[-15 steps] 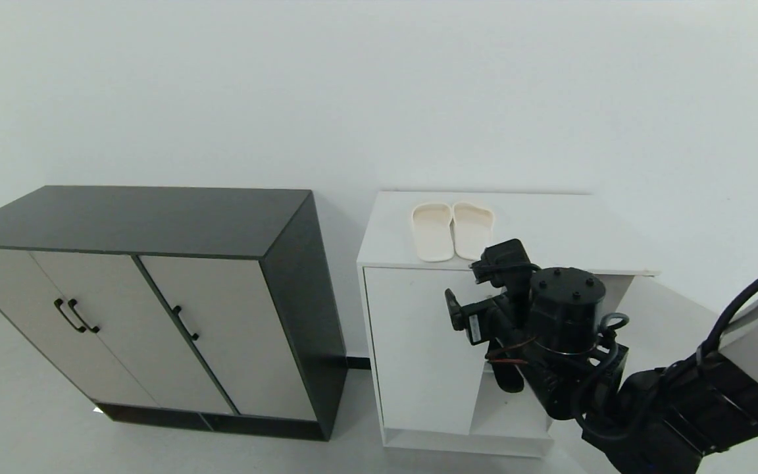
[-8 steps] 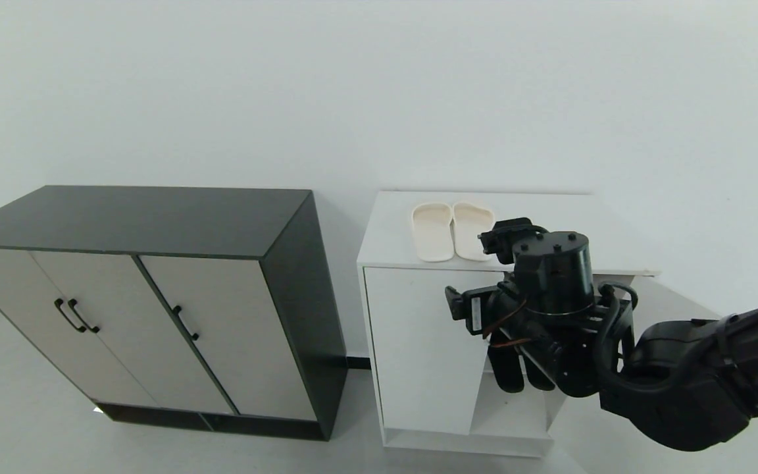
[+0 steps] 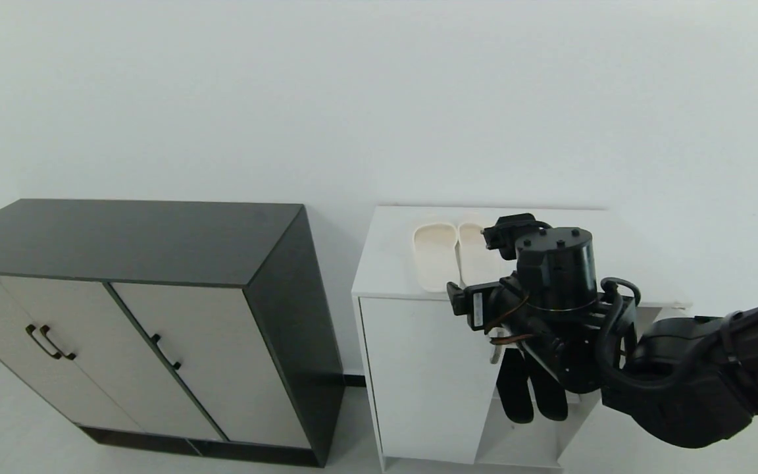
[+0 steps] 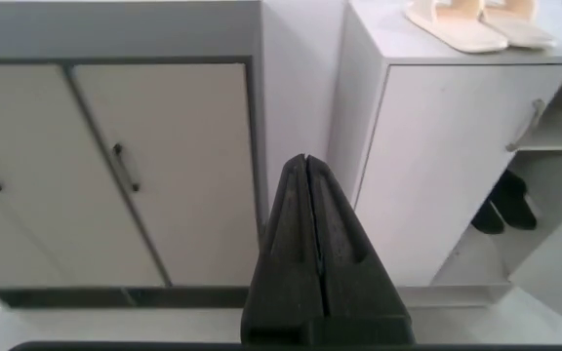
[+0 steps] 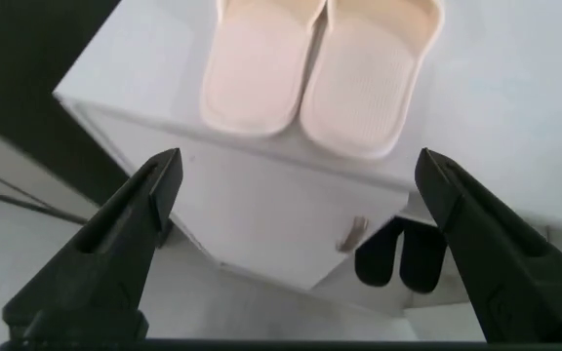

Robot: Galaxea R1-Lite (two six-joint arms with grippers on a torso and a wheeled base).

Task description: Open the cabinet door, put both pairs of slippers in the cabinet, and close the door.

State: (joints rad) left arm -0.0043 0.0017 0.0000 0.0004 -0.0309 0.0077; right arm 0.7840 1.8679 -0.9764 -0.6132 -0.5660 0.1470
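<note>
**Cream slippers, one pair, on cabinet top**

Plain white wall behind. Frame left: dark cabinet [image 3: 155, 316], doors closed. Centre: white cabinet [image 3: 418, 368], door closed, black slippers [image 4: 503, 200] on a lower shelf, cream slippers [image 3: 436, 253] side by side on top. Right of centre: right gripper [image 5: 299, 166] facing them, fingers spread wide. Left gripper [image 4: 305, 244] pressed together, empty. Likely light, soft foam; pinch the adjoining inner edges.

Right pincer [image 5: 301, 166] spread wide, tips far apart; left pincer [image 4: 306, 166] clamped, tips pressed together.
</note>
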